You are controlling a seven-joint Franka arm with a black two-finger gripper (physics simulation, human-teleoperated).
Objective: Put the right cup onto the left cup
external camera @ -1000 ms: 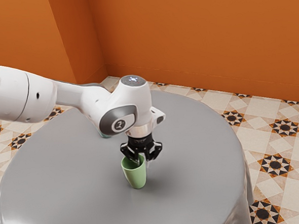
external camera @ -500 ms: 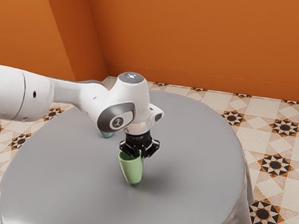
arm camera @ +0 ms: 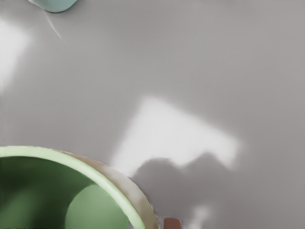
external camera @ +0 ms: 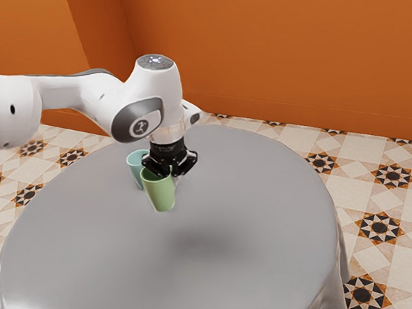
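Observation:
My gripper (external camera: 169,172) is shut on the wall of the green cup (external camera: 161,194), at its rim on the exterior view's right side. The cup hangs upright above the table, its shadow on the cloth below. Behind it, toward the exterior view's left, the light blue cup (external camera: 135,171) stands on the table, partly covered by the green cup and the gripper. In the wrist view the green cup (arm camera: 43,152) looms large under the hand, with its open mouth showing, and a bit of the blue cup (arm camera: 56,5) appears.
The round table (external camera: 265,214) wears a grey cloth, and its edge curves around on the exterior view's right. An orange wall (external camera: 277,52) rises behind it, past a strip of patterned floor tiles.
The green cup has come up off the table in my gripper and moved toward the exterior view's upper left, nearer the blue cup, which is now more exposed.

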